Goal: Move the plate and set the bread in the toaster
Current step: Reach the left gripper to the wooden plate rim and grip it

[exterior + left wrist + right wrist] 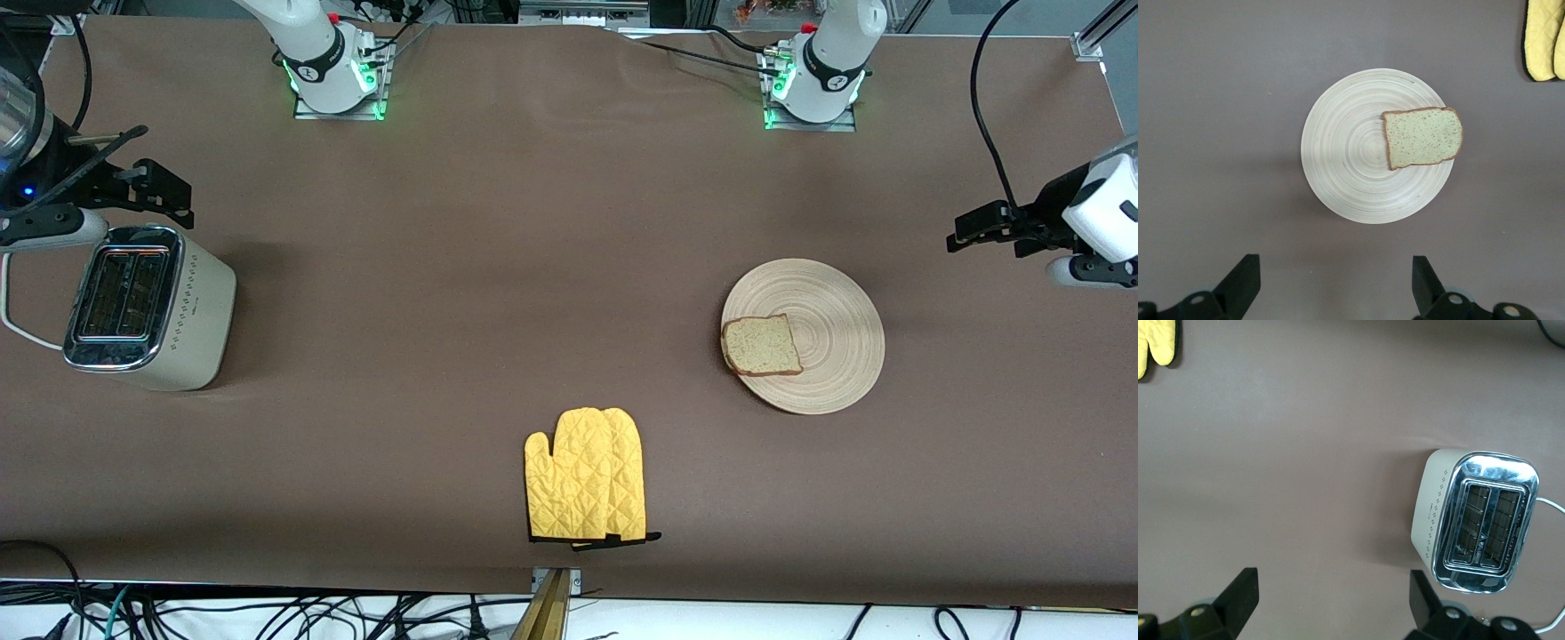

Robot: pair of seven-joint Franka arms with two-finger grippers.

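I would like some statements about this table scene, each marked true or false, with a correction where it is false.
1. The squarish slice of speckled bread lies on the round light-wood plate. True.
2. Bread fills one slot of the cream-white toaster. False: both slots are empty.
3. The yellow quilted oven mitt lies nearer the front camera than the plate. True.
4. The left hand grips the plate. False: it is open, holding nothing.
5. The right hand is open. True.
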